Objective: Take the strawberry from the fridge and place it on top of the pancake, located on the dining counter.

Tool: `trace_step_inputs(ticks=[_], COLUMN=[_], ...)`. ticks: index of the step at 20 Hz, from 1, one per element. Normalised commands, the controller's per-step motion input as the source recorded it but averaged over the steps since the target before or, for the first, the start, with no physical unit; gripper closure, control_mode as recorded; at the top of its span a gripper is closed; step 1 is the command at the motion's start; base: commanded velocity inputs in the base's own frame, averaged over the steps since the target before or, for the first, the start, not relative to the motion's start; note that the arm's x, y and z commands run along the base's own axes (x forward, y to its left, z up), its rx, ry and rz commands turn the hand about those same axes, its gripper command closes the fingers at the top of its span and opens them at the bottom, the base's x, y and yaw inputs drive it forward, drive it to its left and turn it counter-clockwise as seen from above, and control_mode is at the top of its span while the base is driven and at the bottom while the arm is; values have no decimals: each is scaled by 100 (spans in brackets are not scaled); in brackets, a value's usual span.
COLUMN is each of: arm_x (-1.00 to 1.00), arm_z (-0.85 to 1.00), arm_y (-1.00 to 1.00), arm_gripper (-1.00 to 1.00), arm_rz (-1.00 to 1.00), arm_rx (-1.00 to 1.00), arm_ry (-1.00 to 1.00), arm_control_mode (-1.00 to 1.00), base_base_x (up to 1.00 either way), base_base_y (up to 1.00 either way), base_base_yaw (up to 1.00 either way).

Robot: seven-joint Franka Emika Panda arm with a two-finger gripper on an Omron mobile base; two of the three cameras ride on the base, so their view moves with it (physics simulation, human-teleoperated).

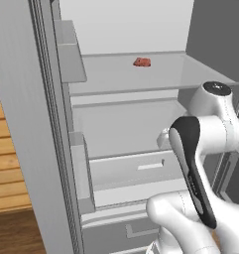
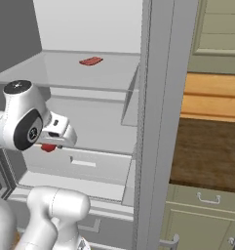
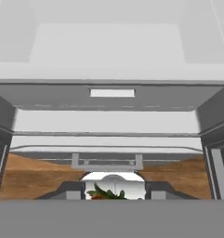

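White walls and clear shelves fill the open fridge (image 1: 116, 129), whose grey doors stand swung wide to both sides. On its upper shelf (image 1: 141, 74) lies a flat pinkish-red lump (image 1: 142, 62), well back from the front edge. Lower down, the arm reaches in front of the fridge's drawers, and the claw (image 2: 49, 146) sits just below the wrist in the right base view. A small deep red strawberry (image 2: 48, 148) shows at the claw, with red flesh and green leaves between the finger tips in the hand view; the claw is closed around it. Right of the fridge, a dark brown wooden counter (image 2: 206, 151) lies above green cabinets.
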Motion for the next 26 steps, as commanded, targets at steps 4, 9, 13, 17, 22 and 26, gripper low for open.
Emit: trace_step_inputs(ticks=[4,9,13,17,22,26], arm_x=[-18,-22,0,0,0,0], arm_z=[-25,-12,0,0,0,0], arm_y=[-20,-5,0,0,0,0], arm_gripper=[100,100,100,100,100,100], arm_rz=[-3,0,0,0,0,0], arm_rx=[0,0,0,0,0,0], arm_ry=[-8,-6,0,0,0,0], arm_control_mode=[-100,-100,-100,-100,100,100], base_base_x=[0,0,0,0,-6,-33], base_base_y=[0,0,0,0,0,27], base_base_yaw=[0,0,0,0,3,34])
